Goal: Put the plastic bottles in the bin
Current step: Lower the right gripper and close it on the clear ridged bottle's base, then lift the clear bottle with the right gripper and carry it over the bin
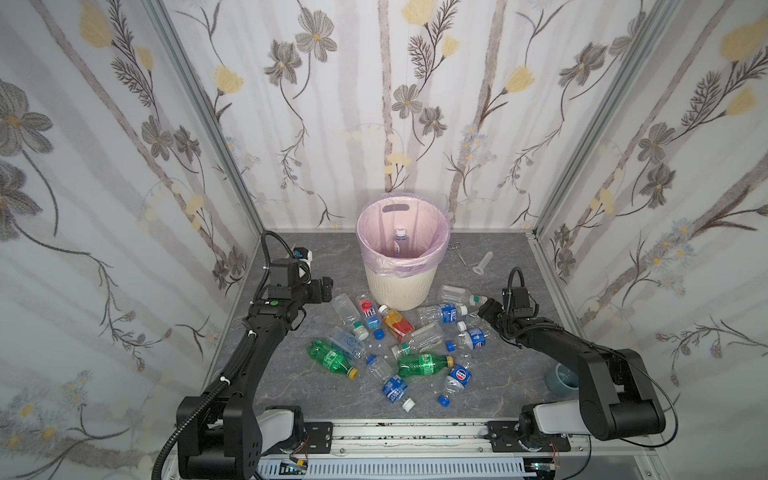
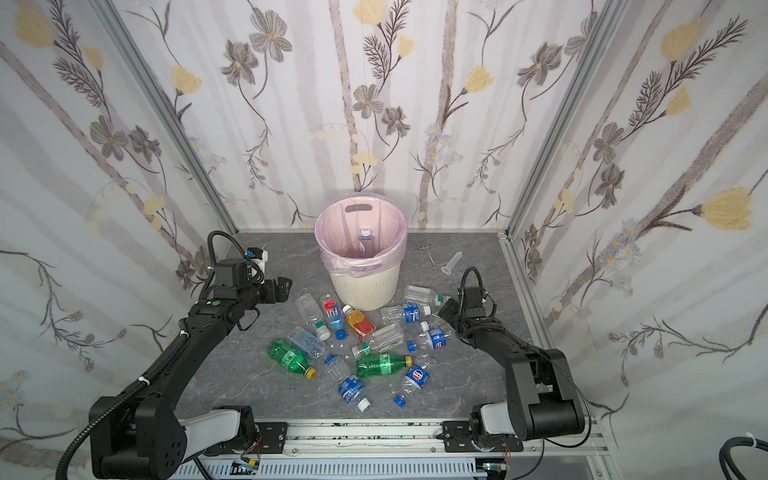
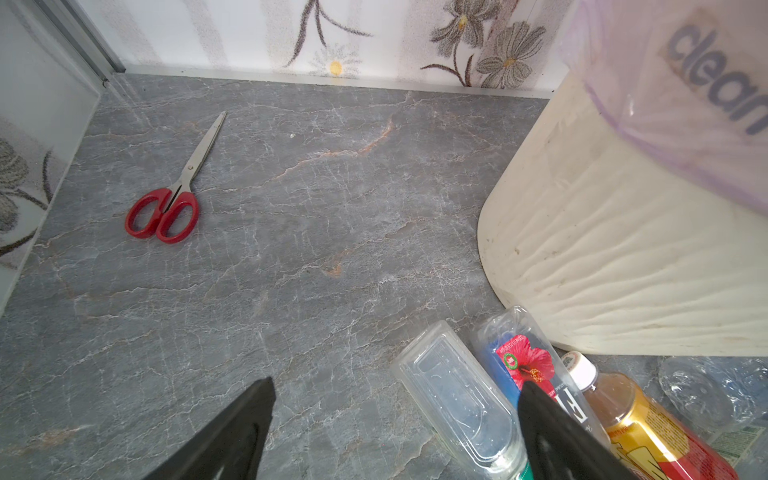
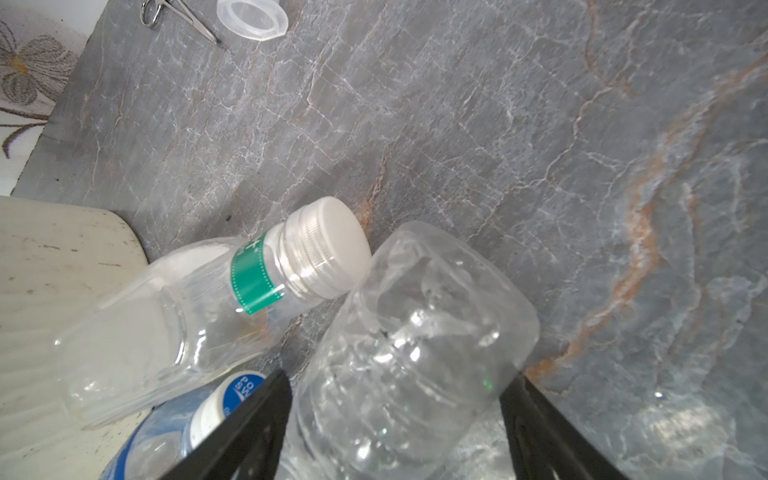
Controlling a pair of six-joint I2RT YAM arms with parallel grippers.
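Observation:
The bin [image 1: 399, 286] [image 2: 365, 286] stands at the back middle, its pink liner holding one bottle [image 1: 400, 241]. Several plastic bottles lie in front of it, among them two green ones [image 1: 330, 359] [image 1: 424, 365] and an orange one [image 1: 397, 324]. My right gripper [image 1: 484, 309] [image 4: 397, 415] is low at the heap's right edge, both fingers against a clear bottle [image 4: 415, 332] lying on the table. A green-banded, white-capped bottle [image 4: 187, 299] lies beside it. My left gripper [image 1: 326, 286] [image 3: 395, 415] hovers open left of the bin, holding nothing, near a clear bottle [image 3: 457, 395].
Red scissors [image 3: 166, 208] lie at the back left. Metal forceps [image 1: 457, 251] and a clear flared tube [image 1: 484, 264] lie right of the bin. A grey-blue bowl [image 1: 561, 378] sits under the right arm. Blue-capped bottles lie near the front.

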